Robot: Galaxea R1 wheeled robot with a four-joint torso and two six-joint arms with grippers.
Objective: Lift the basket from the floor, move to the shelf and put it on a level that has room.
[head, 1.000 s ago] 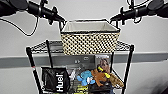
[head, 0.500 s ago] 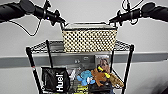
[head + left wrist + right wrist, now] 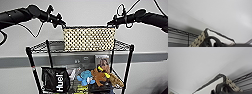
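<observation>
The checkered woven basket [image 3: 88, 38] hangs between my two arms in front of the grey wall, with its bottom at the height of the shelf's top level [image 3: 47, 46]. I cannot tell whether it rests on the wire grid. My left gripper [image 3: 60, 24] holds its left end and my right gripper [image 3: 113, 23] its right end, both at the dark rim. In the left wrist view the basket [image 3: 199, 38] shows its white lining and a dark braided rim [image 3: 213, 37]. The right wrist view shows the basket [image 3: 209, 87] from the other end. The black wire shelf [image 3: 128, 62] stands directly ahead.
The tier below carries a black Huel bag [image 3: 55, 80], a blue plush toy [image 3: 85, 77], a brown plush toy [image 3: 101, 75] and a printed box [image 3: 102, 61]. A grey wall with a darker rail [image 3: 150, 57] stands close behind the rack.
The basket looks slightly narrower than a second ago, carried a little farther in over the top tier. Both arms keep their hold on its ends.
</observation>
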